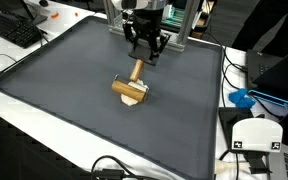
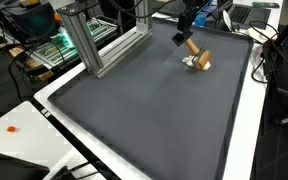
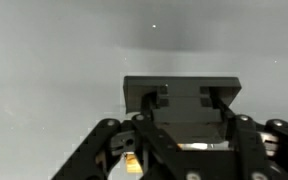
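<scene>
A wooden roller (image 1: 132, 88) lies on the dark grey mat (image 1: 74, 90), its pale handle pointing toward the far edge; it also shows in an exterior view (image 2: 196, 57). My gripper (image 1: 147, 57) hangs at the far end of that handle, well above the mat (image 2: 144, 110), and is seen from farther off in an exterior view (image 2: 181, 38). In the wrist view the gripper (image 3: 184, 98) fills the lower half, with its dark fingertips partly open over the grey mat (image 3: 54, 60). A sliver of yellow wood (image 3: 132, 164) peeks through the linkage. I seem to hold the roller.
An aluminium frame (image 2: 96, 45) stands at the mat's far side beside the arm. A keyboard (image 1: 14, 30) lies off one corner. A blue object (image 1: 242, 98) and a white device (image 1: 254, 135) sit beside the mat. Cables (image 1: 114, 170) trail along the front edge.
</scene>
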Controlling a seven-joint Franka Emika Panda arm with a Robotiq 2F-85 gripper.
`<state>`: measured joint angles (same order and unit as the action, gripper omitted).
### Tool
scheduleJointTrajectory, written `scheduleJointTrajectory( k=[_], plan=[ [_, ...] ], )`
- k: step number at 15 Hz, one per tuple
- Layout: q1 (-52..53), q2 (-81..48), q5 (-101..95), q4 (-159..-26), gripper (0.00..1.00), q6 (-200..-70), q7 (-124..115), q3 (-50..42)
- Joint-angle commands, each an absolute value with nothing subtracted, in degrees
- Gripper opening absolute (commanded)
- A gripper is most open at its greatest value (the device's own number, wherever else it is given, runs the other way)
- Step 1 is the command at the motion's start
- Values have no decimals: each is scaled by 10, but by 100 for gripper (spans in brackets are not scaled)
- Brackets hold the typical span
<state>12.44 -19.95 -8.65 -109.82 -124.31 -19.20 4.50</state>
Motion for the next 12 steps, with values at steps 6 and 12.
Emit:
scheduleJointTrajectory(
  k=[6,12],
  plan=[
    [126,-179,-76,-1096,36,-1160,-176,56],
    [123,-171,-74,-1093,36,-1091,-159,61]
  ],
)
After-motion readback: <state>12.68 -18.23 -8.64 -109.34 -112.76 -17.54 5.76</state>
